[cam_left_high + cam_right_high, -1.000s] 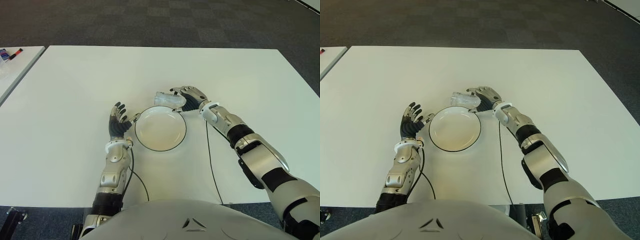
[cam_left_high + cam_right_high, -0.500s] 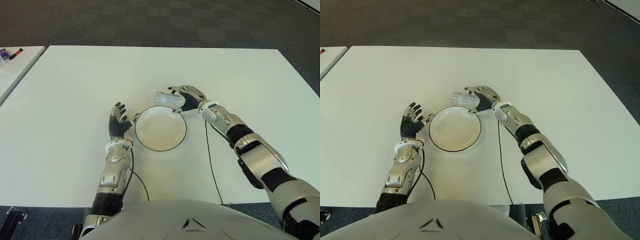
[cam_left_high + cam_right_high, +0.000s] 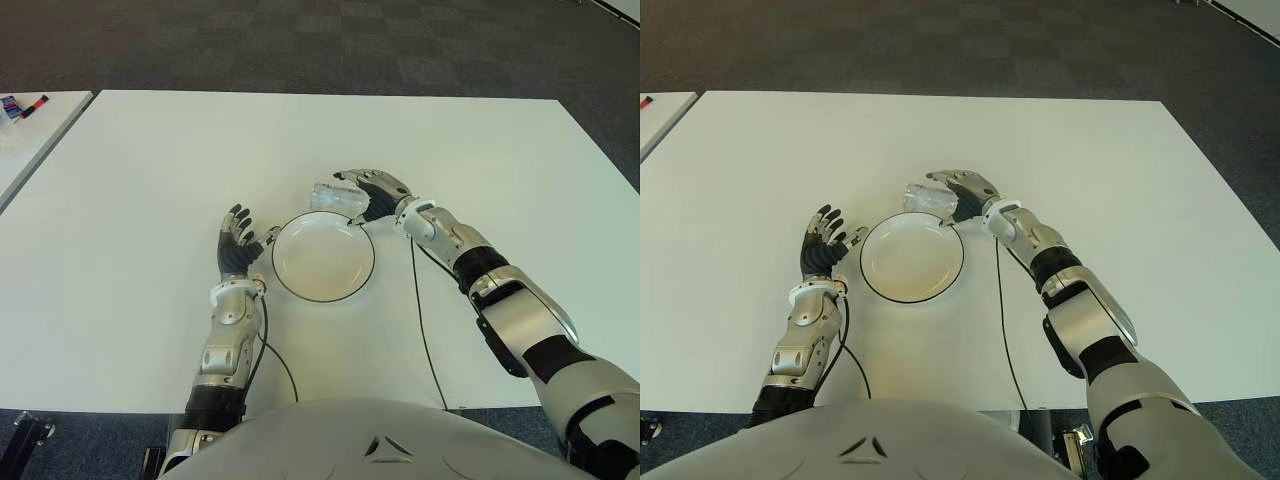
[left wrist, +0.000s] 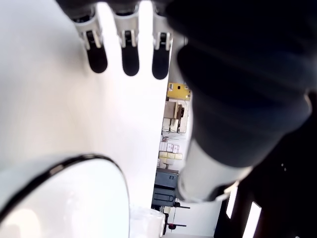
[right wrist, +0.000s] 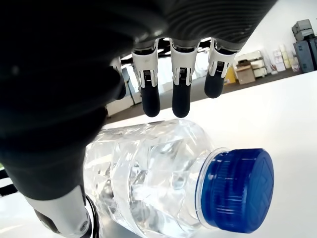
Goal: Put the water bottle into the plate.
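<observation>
- Water bottle (image 3: 330,197) lies on its side on the white counter (image 3: 140,170), just beyond the plate (image 3: 323,257) rim at about 12 o'clock.
- Right hand (image 3: 372,193) arches over the bottle, fingers (image 5: 179,89) extended, not closed on it; no grip confirmed.
- Left hand (image 3: 238,247) sits idle at the plate's 9 o'clock, fingers spread, holding nothing.
- Recommendation: wrap fingers around the bottle's body, not the blue cap (image 5: 237,191), before lifting; clear the rim, then lower centrally.

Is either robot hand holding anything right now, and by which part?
Nothing is gripped yet. The right robot hand is cupped over the body of the lying water bottle, fingers not closed. The left robot hand is open, left of the plate.
</observation>
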You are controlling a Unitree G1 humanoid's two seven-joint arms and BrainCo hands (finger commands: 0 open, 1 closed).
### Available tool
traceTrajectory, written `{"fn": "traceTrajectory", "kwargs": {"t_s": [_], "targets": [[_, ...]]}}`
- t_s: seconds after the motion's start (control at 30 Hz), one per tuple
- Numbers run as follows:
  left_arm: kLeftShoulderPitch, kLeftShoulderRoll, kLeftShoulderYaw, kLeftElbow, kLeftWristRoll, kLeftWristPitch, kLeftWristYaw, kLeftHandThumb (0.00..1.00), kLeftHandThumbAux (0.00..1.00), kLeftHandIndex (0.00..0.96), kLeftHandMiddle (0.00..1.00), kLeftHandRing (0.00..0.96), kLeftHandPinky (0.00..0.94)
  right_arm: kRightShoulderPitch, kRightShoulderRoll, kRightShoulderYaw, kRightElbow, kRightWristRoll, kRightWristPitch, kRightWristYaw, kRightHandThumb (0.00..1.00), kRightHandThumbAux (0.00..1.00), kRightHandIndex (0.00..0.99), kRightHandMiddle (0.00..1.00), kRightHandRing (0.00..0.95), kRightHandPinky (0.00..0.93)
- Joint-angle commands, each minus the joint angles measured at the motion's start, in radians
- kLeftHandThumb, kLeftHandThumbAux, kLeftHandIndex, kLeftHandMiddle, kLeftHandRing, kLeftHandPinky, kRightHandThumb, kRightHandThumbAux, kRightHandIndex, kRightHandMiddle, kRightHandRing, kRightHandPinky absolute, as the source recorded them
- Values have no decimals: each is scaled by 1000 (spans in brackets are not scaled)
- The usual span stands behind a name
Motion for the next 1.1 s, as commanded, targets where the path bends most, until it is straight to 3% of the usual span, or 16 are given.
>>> {"fn": "traceTrajectory", "kwargs": {"t_s": [0.03, 0.9, 1.1], "targets": [[1, -76, -2, 16, -5, -2, -1, 42, 965, 131, 161, 140, 165, 14, -5, -14, -11, 19, 14, 28, 950, 815, 63, 170, 159, 133], [-1, -70, 0, 28, -4, -12, -1, 35, 963, 131, 161, 137, 161, 39, -13, -57, -70, 50, 61, 75, 998, 834, 41, 144, 227, 292], [-3, -69, 1, 32, -4, -13, -2, 38, 961, 136, 165, 141, 164, 44, -13, -65, -75, 56, 63, 74, 931, 860, 41, 139, 191, 229]]}}
